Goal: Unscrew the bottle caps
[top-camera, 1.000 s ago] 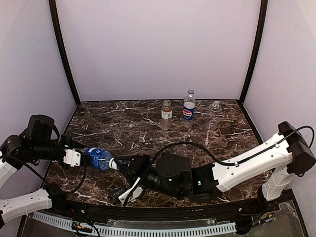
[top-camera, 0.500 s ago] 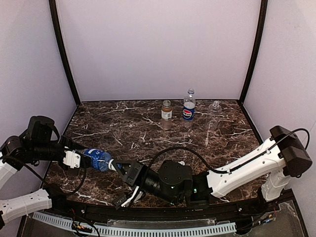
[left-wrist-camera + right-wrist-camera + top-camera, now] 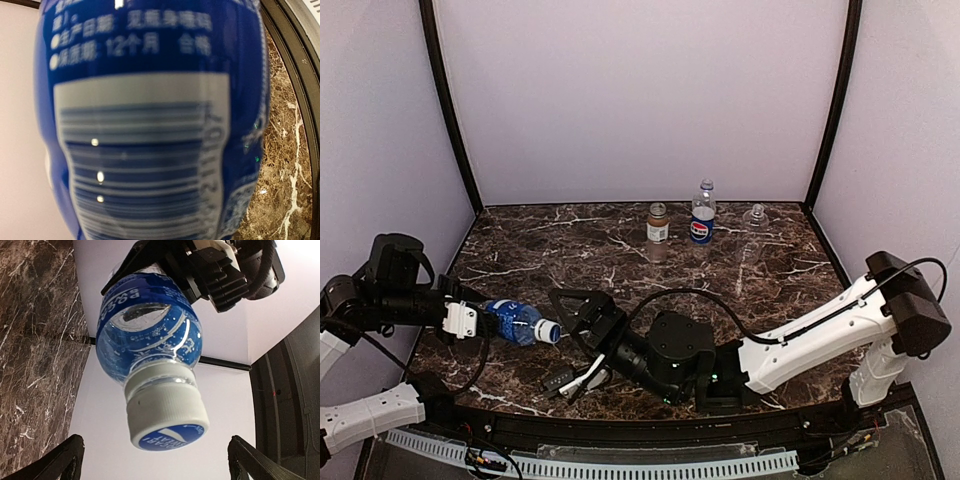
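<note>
Now left pincer (image 3: 485, 318) pinching blue-label bottle (image 3: 517, 322), right pincer (image 3: 556, 340) spread; three bottles (image 3: 658, 224) (image 3: 701, 222) (image 3: 756, 215) upright behind

The counter (image 3: 570, 250) is dark brown marble veined in white. The blue-label bottle (image 3: 515, 322) wears a deep blue wrap with white lettering and a pale barcode panel (image 3: 140, 95) with dark bars. Its cap (image 3: 167, 420) is white with a blue mark on top. Far behind that bottle stand a brown-filled bottle (image 3: 658, 225) with a white label, a Pepsi bottle (image 3: 701, 222) labelled blue, red and white, and a plain clear bottle (image 3: 756, 215).
</note>
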